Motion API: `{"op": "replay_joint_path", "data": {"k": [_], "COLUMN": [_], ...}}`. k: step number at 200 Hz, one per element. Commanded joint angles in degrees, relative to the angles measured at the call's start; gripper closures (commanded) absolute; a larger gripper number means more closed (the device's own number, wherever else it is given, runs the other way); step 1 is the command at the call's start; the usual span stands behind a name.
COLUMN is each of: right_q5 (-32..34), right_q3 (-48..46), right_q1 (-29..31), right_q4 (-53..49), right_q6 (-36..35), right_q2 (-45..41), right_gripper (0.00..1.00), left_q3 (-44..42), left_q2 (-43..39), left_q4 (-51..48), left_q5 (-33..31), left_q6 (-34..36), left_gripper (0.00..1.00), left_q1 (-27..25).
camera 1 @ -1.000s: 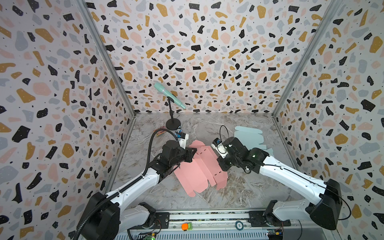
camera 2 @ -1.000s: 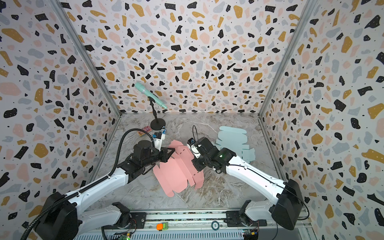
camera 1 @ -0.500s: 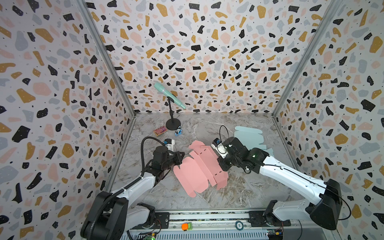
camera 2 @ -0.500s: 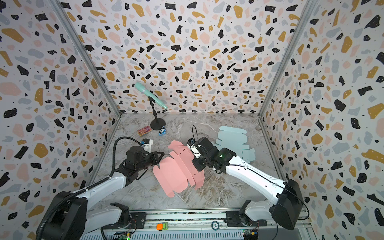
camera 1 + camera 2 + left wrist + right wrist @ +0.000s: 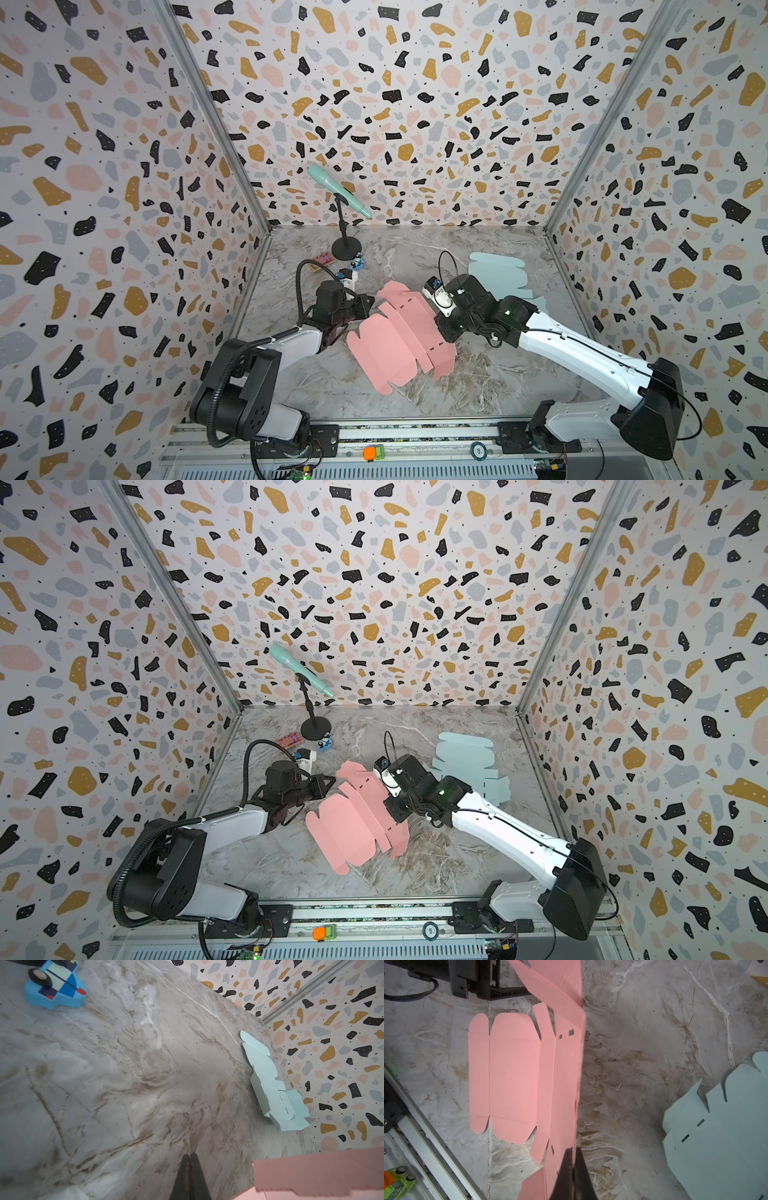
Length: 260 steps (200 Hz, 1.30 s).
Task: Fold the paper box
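The paper box is a pink die-cut blank lying mostly flat mid-table, with its right-hand panel raised. My right gripper is shut on that raised edge, the card pinched between its fingers; the flat panels and rounded flaps of the box spread out beyond it. My left gripper hovers just left of the blank's far flap. Its fingers are shut with nothing between them in the left wrist view, and a pink corner shows beside them.
A pale blue box blank lies at the back right near the wall. A microphone on a black stand, a blue toy car and a small pink card sit at the back left. A metal rail runs along the front.
My left gripper pulled back to the left off the pink blank, then came forward again toward its far flap with jaws closing fully. The right gripper kept its hold and place.
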Motion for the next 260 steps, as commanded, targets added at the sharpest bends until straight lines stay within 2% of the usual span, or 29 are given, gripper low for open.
{"op": "replay_joint_path", "data": {"k": [1,86,193,210,232,260], "right_q5": [-0.2,-0.3,0.0,0.1,0.3,0.1], "right_q3": [-0.4,0.4,0.8,0.8,1.0,0.8], "right_q1": [0.1,0.1,0.2,0.2,0.2,0.2], "right_q4": [0.7,0.9,0.3,0.2,-0.1,0.0], "right_q6": [-0.4,-0.4,-0.2,-0.3,-0.4,-0.4], "right_q2": [-0.9,-0.6,-0.6,-0.7,-0.7,-0.9], "right_gripper": [1.0,1.0,1.0,1.0,1.0,1.0], "left_q3": [-0.5,-4.8,-5.6,-5.7,-5.0,-3.1], "left_q2": [-0.8,-4.9,-7.5,-8.6,-9.3,-6.6], "left_q4": [2.9,3.9,3.0,2.3,-0.3,-0.3], "left_q5": [1.7,1.9,1.4,0.4,-4.4,-5.3], "left_q6": [1.3,0.3,0.9,0.9,1.0,1.7], "left_gripper": [0.97,0.98,1.0,1.0,1.0,1.0], "left_q1": [-0.6,-2.3,-4.2,-4.2,-3.8,-3.5]}}
